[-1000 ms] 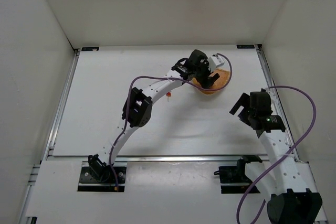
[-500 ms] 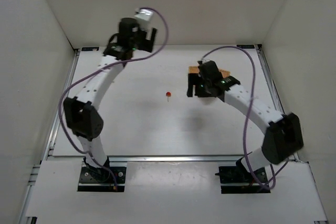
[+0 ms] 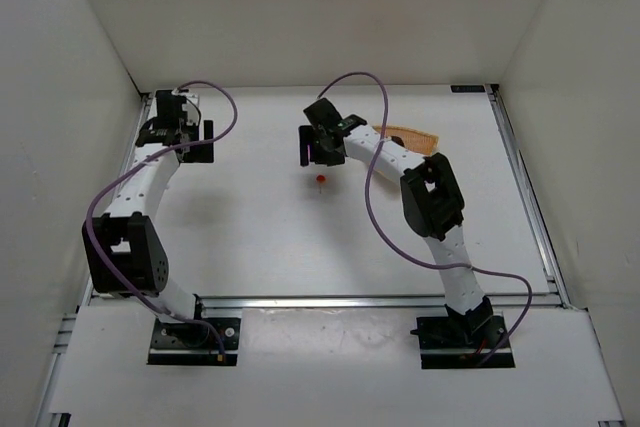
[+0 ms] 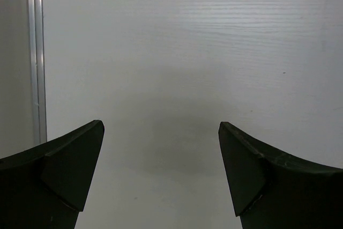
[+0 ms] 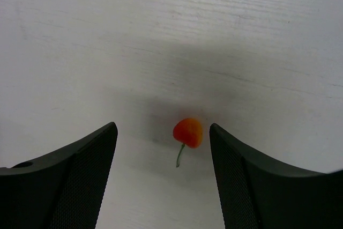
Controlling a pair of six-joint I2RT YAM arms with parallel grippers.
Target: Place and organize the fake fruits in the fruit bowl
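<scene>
Red ball (image 5: pixel 187 132) lies under the released right tool (image 5: pixel 162 128), offset toward 3 o'clock; centre, lower straight, clench gently.

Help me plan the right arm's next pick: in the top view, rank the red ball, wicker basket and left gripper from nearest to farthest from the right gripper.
1. The red ball, just on the near side of the right gripper.
2. The wicker basket, to its right, partly hidden.
3. The left gripper, far on the left side.
</scene>
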